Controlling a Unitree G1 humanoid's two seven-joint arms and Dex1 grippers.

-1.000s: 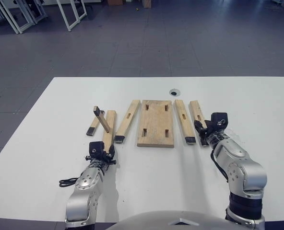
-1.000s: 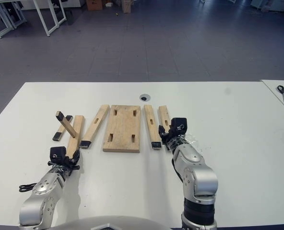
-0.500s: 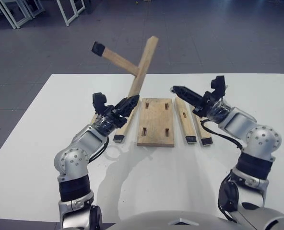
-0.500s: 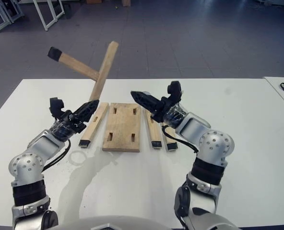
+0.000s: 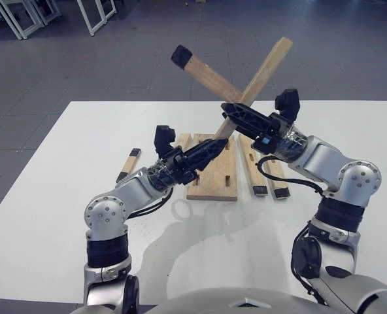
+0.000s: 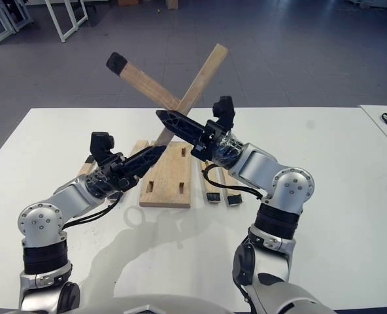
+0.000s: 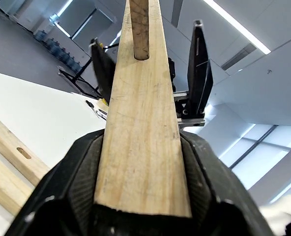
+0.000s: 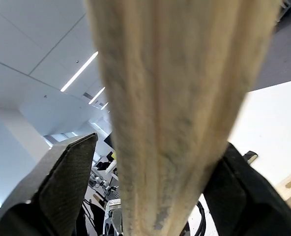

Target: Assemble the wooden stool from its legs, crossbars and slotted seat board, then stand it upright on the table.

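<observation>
In the last second I swung the leg and its crossbar off the table, above the board. The left gripper was clamped on it; the right gripper straddled it, fingers apart, ready to steady it.

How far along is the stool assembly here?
Done: one black-tipped wooden crossbar sits through the slot of a pale wooden leg. In hand: the left hand grips that leg aloft, the right hand at it. Left: the slotted wooden seat board, other legs and a second crossbar lie loose.
</observation>
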